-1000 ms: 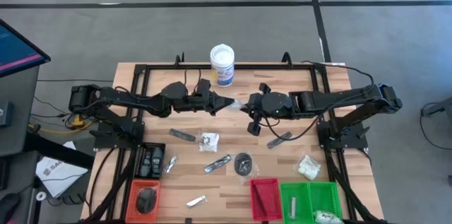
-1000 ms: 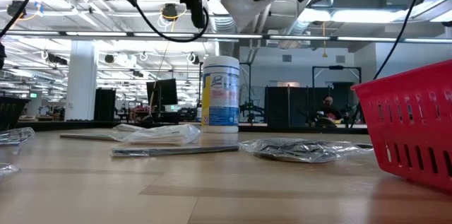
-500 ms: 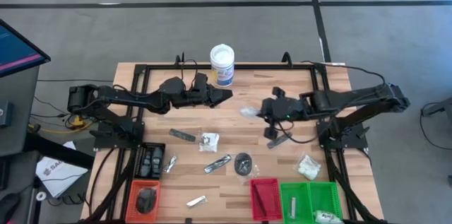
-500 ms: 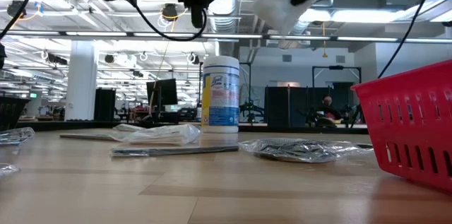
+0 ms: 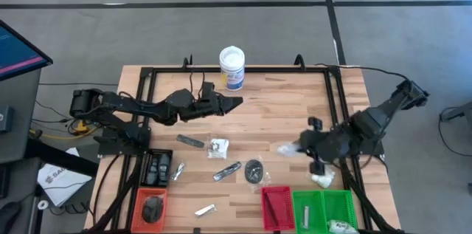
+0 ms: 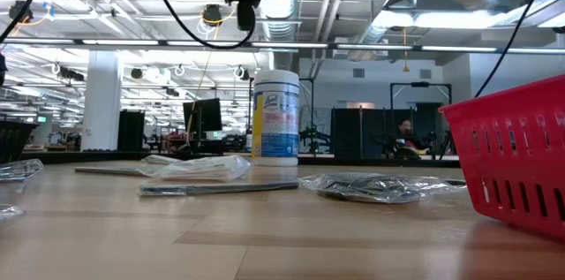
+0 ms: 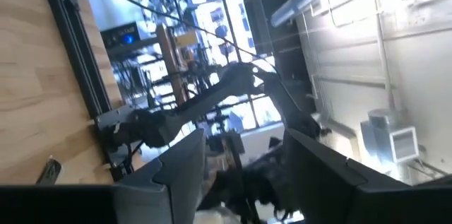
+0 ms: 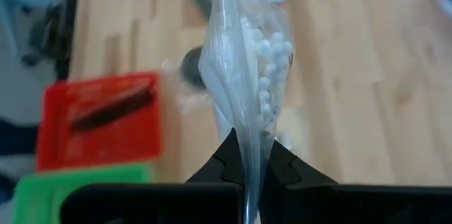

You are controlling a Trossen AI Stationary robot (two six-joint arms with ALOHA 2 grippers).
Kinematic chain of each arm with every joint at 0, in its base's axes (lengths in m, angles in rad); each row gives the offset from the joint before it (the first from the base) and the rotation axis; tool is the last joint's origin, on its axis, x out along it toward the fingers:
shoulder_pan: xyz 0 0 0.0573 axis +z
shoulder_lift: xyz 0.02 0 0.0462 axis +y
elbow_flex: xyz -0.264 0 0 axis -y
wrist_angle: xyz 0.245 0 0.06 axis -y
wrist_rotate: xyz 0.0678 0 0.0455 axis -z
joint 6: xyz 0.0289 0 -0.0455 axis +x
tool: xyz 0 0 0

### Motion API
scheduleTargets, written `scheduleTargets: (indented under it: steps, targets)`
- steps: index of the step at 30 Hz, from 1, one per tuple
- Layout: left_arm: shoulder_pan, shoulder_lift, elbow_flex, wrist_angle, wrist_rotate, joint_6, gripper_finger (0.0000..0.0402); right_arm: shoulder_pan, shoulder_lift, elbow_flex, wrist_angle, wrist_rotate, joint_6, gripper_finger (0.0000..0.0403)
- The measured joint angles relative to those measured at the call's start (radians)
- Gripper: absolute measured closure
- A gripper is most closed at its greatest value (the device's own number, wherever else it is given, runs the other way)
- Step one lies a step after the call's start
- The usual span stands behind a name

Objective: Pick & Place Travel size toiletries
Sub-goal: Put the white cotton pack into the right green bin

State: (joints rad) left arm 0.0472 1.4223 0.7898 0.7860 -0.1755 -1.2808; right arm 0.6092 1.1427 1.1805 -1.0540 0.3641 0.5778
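My right gripper (image 5: 299,148) hovers over the table's right part, near the red tray (image 5: 276,206), shut on a clear packet of white beads (image 8: 263,75). In the high view this packet (image 5: 285,148) sticks out toward the table's left. My left gripper (image 5: 234,102) hangs open and empty over the far middle, by the white tub (image 5: 231,68). More toiletries lie flat on the wood: a silvery tube (image 5: 189,140), a clear packet (image 5: 217,146), a silvery stick (image 5: 227,170), a bagged dark disc (image 5: 254,169) and a white packet (image 5: 321,175). My right gripper pinches one end of the clear packet (image 8: 246,155) between its two fingers. The fingers slant down and toward the table's left. The packet reaches out beyond the fingertips, lifted clear of the table, with the white beads in its free part.
Along the near edge stand a black tray (image 5: 156,167), an orange tray (image 5: 150,206) with a dark item, the red tray with a slim black stick and green trays (image 5: 324,208). A small silvery item (image 5: 205,210) lies near the front. A black frame (image 5: 221,70) borders the table.
My left gripper has opened and let go of the clear packet, which both grippers held over the table's middle. My right gripper has carried the packet toward the table's right and near edges, tipping further downward. The packet stays lifted clear.
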Motion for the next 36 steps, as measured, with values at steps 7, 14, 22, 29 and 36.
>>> scheduleTargets:
  steps: [7, 14, 22, 29, 36]
  targets:
    - [-0.160, 0.000, 0.000, 0.000, -0.293, 0.025, 0.0226, 0.288, 0.010, 0.000, -0.088, 0.002, 0.216, 0.0402]
    - [-0.336, 0.000, 0.000, 0.004, -0.575, 0.068, 0.0226, 0.538, 0.058, 0.000, -0.150, 0.002, 0.485, 0.0403]
    - [-0.502, 0.000, 0.001, 0.007, -0.821, 0.080, 0.0229, 0.708, 0.176, 0.000, -0.198, -0.075, 0.663, 0.0403]
    - [-0.562, 0.000, 0.001, 0.007, -0.891, 0.081, 0.0229, 0.735, 0.294, 0.000, -0.190, -0.302, 0.674, 0.0403]
    - [-0.573, 0.030, 0.027, 0.008, -0.893, 0.087, 0.0230, 0.717, 0.353, 0.000, -0.118, -0.402, 0.692, 0.0402]
